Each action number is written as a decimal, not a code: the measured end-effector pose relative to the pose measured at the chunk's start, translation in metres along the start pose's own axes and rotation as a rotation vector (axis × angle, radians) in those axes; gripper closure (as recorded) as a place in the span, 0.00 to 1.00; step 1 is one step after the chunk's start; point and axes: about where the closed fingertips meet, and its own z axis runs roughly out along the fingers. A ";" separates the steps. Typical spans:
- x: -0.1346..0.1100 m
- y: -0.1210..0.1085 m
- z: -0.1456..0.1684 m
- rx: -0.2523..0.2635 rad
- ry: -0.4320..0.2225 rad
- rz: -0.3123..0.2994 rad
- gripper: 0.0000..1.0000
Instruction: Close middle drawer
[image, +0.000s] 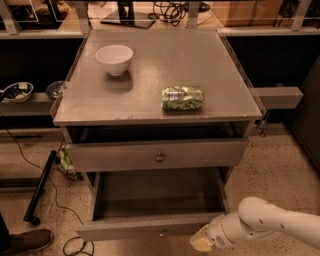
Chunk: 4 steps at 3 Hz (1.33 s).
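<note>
The middle drawer (150, 231) is a grey deep box pulled far out of the grey cabinet. Its low flat front strip carries a small round brass knob (161, 232) at the centre, and its inside (157, 192) looks empty. My gripper (202, 242), on a white arm (270, 225) that comes in from the lower right, is at the right end of the drawer's front strip, touching or nearly touching it.
The grey drawer above (159, 155), with the taller front panel, stands slightly open. A white bowl (115, 58) and a green can (182, 98) sit on the cabinet top (150, 75). A black pole (40, 187), cables and a shoe (25, 241) lie on the floor at left.
</note>
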 end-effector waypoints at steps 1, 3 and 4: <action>-0.013 -0.011 0.014 0.011 -0.041 -0.010 1.00; -0.042 -0.015 0.021 0.027 -0.073 -0.053 1.00; -0.042 -0.015 0.021 0.027 -0.073 -0.053 1.00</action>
